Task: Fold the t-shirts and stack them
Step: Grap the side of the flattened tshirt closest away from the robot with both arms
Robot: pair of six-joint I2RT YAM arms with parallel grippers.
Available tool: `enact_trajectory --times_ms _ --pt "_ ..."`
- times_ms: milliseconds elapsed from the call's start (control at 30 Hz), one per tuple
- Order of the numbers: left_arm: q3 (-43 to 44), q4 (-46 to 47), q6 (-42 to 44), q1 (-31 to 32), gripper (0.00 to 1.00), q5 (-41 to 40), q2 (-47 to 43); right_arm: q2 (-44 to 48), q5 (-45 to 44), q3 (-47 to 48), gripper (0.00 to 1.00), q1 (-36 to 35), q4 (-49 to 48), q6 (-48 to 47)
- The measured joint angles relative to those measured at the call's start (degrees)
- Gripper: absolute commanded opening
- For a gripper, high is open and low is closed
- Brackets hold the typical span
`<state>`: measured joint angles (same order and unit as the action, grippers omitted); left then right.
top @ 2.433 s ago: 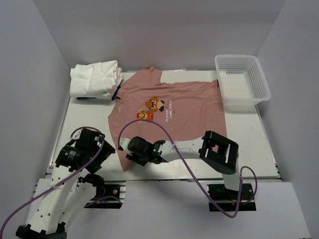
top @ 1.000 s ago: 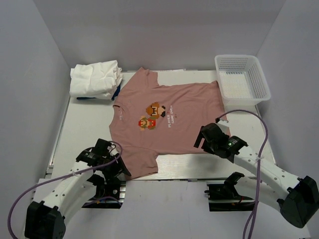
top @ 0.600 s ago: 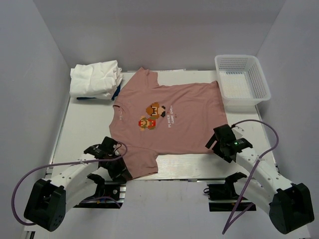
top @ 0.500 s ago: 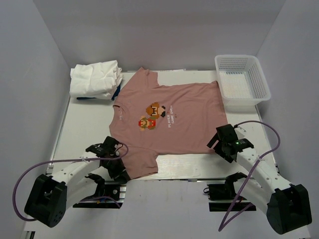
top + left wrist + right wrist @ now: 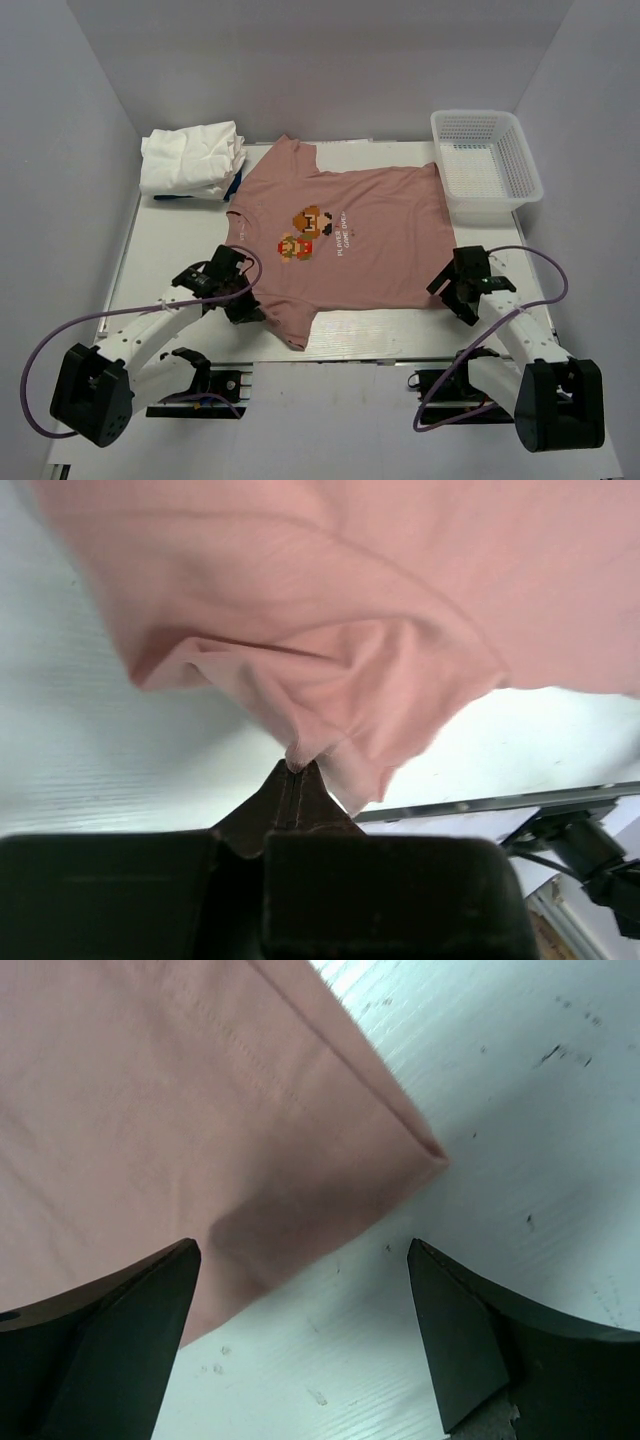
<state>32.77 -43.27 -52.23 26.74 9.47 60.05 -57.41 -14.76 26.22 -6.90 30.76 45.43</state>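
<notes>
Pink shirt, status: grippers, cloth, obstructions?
Left gripper shut on shirt's near-left edge, bunching it. Right gripper open, straddling near-right corner. Shirt otherwise flat. Far corners: white shirts, basket, clear of it.

The pink t-shirt is soft matt cloth, the table smooth scuffed white, the basket white plastic mesh.

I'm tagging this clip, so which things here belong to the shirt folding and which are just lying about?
Belong: pink t-shirt; stacked white t-shirts; left gripper, shut on the pink fabric; right gripper, open at its corner.
Lying about: white mesh basket.
</notes>
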Motion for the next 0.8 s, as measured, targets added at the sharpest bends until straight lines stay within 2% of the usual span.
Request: enact_trajectory --times_ms 100,200,367,433,467,533,567,667,800 --pt "1.1 0.6 -0.2 0.0 0.00 -0.3 -0.1 -1.4 0.2 0.5 0.90 2.7 -1.3 -1.6" --pt "1.6 0.9 -0.2 0.0 0.00 -0.2 -0.1 -2.4 1.0 0.8 0.86 4.7 -2.5 -2.9" --pt "3.3 0.9 -0.3 0.0 0.00 0.2 0.3 -4.3 1.8 1.1 0.62 7.4 -4.9 -4.8" --pt "4.3 0.9 -0.3 0.0 0.00 0.3 0.3 -5.3 2.6 1.4 0.56 8.4 -5.7 -5.4" --pt "4.9 0.8 -0.3 0.0 0.00 0.3 0.5 -5.7 2.7 1.6 0.46 8.6 -5.8 -5.6" --pt "6.3 0.9 -0.3 0.0 0.00 0.4 1.2 -6.2 3.4 1.5 0.33 8.8 -6.7 -6.0" --pt "6.9 0.9 -0.4 0.0 0.00 0.5 1.6 -6.6 3.7 1.4 0.20 8.8 -7.3 -6.1" --pt "8.9 0.8 -0.4 -0.1 0.00 0.6 3.2 -7.1 4.8 1.3 0.00 8.8 -8.1 -6.8" --pt "12.5 1.0 -0.3 -0.7 0.00 0.5 6.1 -7.0 5.6 1.9 0.00 8.7 -7.1 -8.1"
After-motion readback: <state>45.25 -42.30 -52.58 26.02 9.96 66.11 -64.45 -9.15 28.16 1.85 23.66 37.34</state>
